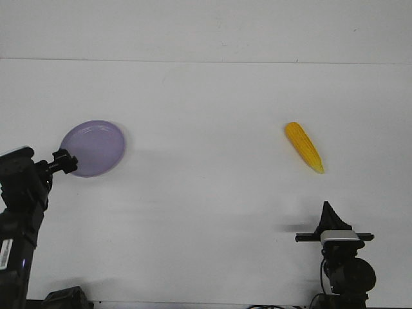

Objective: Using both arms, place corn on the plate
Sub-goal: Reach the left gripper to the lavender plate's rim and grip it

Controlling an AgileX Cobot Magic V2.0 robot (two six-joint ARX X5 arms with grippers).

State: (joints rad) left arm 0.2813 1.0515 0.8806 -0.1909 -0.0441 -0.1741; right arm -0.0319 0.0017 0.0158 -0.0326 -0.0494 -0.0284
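The lavender plate (96, 145) lies on the white table at the left. My left gripper (65, 162) is at the plate's near-left rim, its fingers wide open. The yellow-orange corn (304, 147) lies on the table at the right, its pointed tip toward the front right. My right gripper (330, 212) is near the front edge, below the corn and well apart from it. Its fingers stand together in one point, and it holds nothing.
The white table (206, 193) stretches between the plate and the corn. A pale back wall (206, 29) rises beyond the table's far edge. The left arm's body (19, 212) fills the front left corner.
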